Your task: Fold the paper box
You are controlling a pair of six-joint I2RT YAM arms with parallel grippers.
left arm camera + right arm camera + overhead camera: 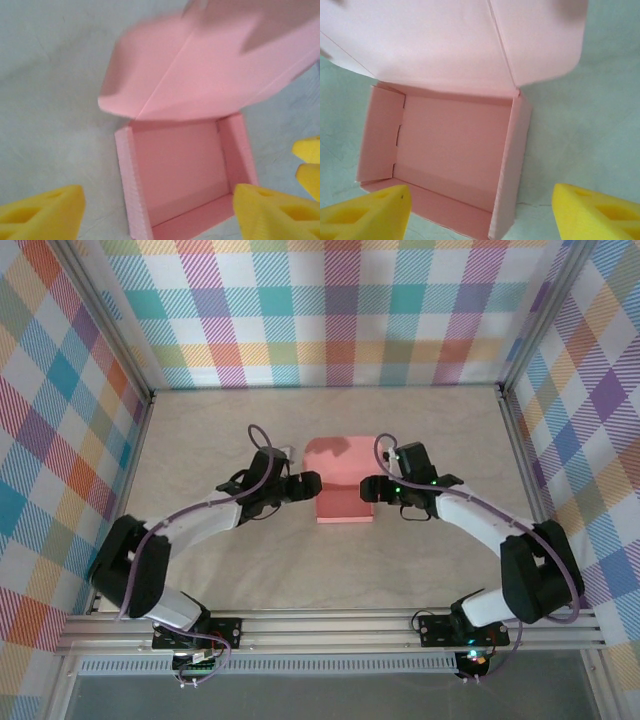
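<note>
Salmon-pink card makes up the paper box (343, 488), which sits on the pale marbled table (230, 570) directly between the two grippers, its tray upright and its lid standing open on the side away from the arm bases. The left arm (190, 525) rises from its base, bends at an elbow pushed out to its own side, and stretches its forearm inward, so the left gripper (312, 483) points at the box's wall from just beside it. The right arm (490, 525) mirrors this pose, elbow out and forearm reaching in, with the right gripper (366, 490) just beside the opposite wall. In the left wrist view, the left gripper (157, 200) has its yellow foam fingers (42, 212) spread wide. The open tray lies ahead of them and between their tips. One finger overlaps the tray's near corner, though whether it touches cannot be told. Nothing is pinched, so the hand is released. The lid slants up and away beyond the tray, blurred at its edge. In the right wrist view, the right gripper (481, 192) likewise holds its fingers (597, 212) far apart, released and grasping nothing. The tray's hollow sits just ahead of the tips, a tucked side flap lies against the wall nearer one finger, and the lid rises beyond it.
</note>
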